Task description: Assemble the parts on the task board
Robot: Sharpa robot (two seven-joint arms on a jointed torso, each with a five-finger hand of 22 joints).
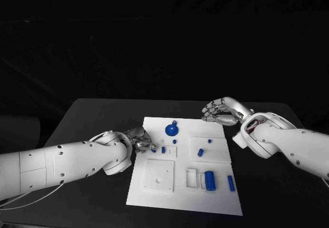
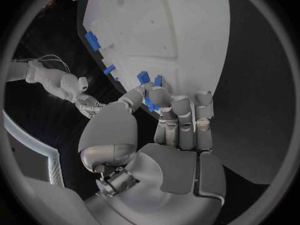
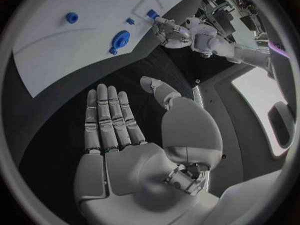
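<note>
Left hand (image 2: 164, 116) pinches a blue part (image 2: 150, 105), hidden overhead.

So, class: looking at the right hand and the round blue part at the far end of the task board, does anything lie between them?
Nothing visible does. The right hand hovers open beyond the task board; only bare table and board separate it from the round blue part.

A black table (image 1: 96, 111) stands in front of a black cloth (image 1: 137, 47) that hangs behind it.

Parts (image 1: 209, 180) on task board (image 1: 158, 199), mid-table (image 1: 89, 111)
</note>
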